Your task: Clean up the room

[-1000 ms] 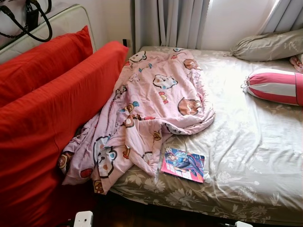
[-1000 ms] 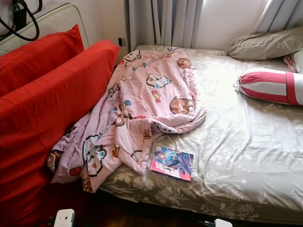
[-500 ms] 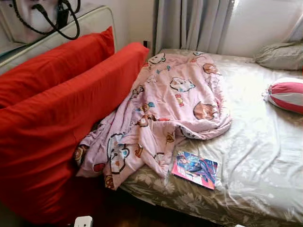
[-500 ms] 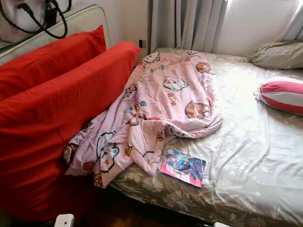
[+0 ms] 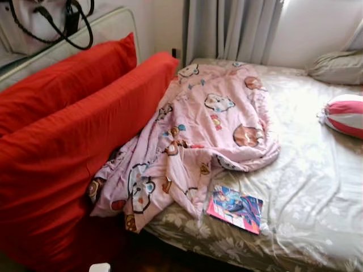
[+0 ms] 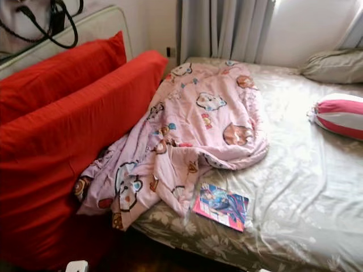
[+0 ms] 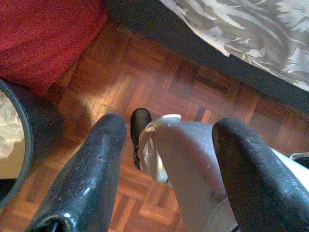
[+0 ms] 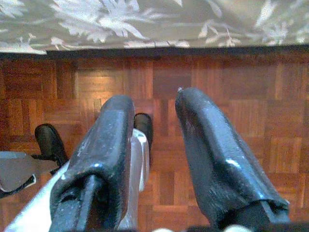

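Two things on the bed [image 5: 306, 170] need tidying, as we read the scene: a rumpled pink blanket [image 5: 210, 130] printed with cartoon animals, and a thin, brightly coloured magazine [image 5: 235, 208]. The blanket lies in a long heap along the bed's left side, its lower end spilling over the bed's near corner against two large red cushions [image 5: 62, 141] that stand on edge beside the bed. The magazine lies flat on the floral sheet near the bed's front edge, just beside the blanket's lower fold. A red and white striped bolster [image 5: 345, 115] and a grey pillow [image 5: 337, 67] sit at the bed's far right.

We judge the blanket soft, light and floppy; it will sag and drag when lifted, so a pinch at a corner or a bunched fold near the hanging end should serve best. The magazine looks thin and limp and will be awkward to lift off the sheet; its edge nearest the bed's front offers the easiest hold.

Both arms hang low over the wooden parquet floor [image 8: 231, 121]. The left tool [image 7: 169, 174] has its fingers well apart, holding nothing. The right tool [image 8: 154, 145] also has its fingers apart and holds nothing.
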Robot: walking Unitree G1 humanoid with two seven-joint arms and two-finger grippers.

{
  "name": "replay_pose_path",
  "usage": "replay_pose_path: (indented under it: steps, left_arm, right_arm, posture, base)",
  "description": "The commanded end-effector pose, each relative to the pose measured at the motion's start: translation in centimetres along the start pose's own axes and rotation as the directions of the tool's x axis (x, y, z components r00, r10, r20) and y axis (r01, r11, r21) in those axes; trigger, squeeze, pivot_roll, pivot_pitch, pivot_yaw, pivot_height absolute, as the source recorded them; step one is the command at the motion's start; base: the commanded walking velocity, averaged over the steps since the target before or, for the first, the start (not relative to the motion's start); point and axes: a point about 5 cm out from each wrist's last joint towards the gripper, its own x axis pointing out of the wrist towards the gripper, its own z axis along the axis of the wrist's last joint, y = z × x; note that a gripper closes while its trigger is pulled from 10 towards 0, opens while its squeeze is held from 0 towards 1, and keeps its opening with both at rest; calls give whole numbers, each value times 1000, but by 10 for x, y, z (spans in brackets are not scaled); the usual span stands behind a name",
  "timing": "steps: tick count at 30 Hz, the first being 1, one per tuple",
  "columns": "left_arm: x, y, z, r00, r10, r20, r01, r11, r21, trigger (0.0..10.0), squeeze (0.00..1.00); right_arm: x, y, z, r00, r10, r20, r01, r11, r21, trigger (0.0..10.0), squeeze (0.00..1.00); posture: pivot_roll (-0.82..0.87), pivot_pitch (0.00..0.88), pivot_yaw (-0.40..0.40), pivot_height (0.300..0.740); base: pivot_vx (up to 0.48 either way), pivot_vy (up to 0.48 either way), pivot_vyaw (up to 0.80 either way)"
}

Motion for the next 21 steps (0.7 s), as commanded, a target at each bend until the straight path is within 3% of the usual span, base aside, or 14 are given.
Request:
replay_pose_path:
  steps: [1, 8, 14, 16, 18, 19, 20, 21]
  left_arm:
    - [0, -3, -6, 999, 0, -35, 0, 1000, 15, 10000, 0]
    - [3, -6, 1, 1000, -3, -22, 4, 1000, 16, 10000, 0]
    - [6, -5, 15, 1000, -13, 28, 12, 1000, 27, 10000, 0]
    - [7, -5, 22, 998, -26, 63, 24, 999, 34, 10000, 0]
    - [9, -5, 44, 982, -58, 180, 55, 998, 20, 10000, 0]
    - [9, -5, 44, 982, -58, 180, 55, 998, 20, 10000, 0]
    - [10, -6, 67, 953, -79, 291, 76, 997, 22, 10000, 0]
    - [10, -6, 67, 953, -79, 291, 76, 997, 22, 10000, 0]
  right_arm:
    - [-1, -2, -2, 1000, -8, -12, 8, 1000, 10, 10000, 0]
    - [0, 1, 3, 1000, 10, 20, -10, 1000, 3, 10000, 0]
    - [3, 3, 13, 999, 8, 51, -7, 1000, -18, 10000, 0]
    - [5, 6, 21, 996, 28, 82, -27, 1000, -7, 10000, 0]
    - [7, 11, 37, 987, 58, 151, -54, 998, -29, 10000, 0]
    - [7, 11, 37, 987, 58, 151, -54, 998, -29, 10000, 0]
    - [9, 16, 54, 971, 85, 225, -75, 996, -51, 10000, 0]
    - [9, 16, 54, 971, 85, 225, -75, 996, -51, 10000, 0]
  posture:
    - [53, 78, -35, 740]
    - [48, 79, -39, 740]
    - [49, 79, -40, 740]
    - [51, 80, -40, 740]
    - [49, 84, -41, 740]
    - [49, 84, -41, 740]
    - [50, 84, -41, 740]
    - [50, 84, -41, 740]
  base:
    - [292, 0, 0]
    - [296, 0, 0]
    - [0, 0, 0]
    - [0, 0, 0]
    - [0, 0, 0]
    - [0, 0, 0]
    - [0, 0, 0]
    - [0, 0, 0]
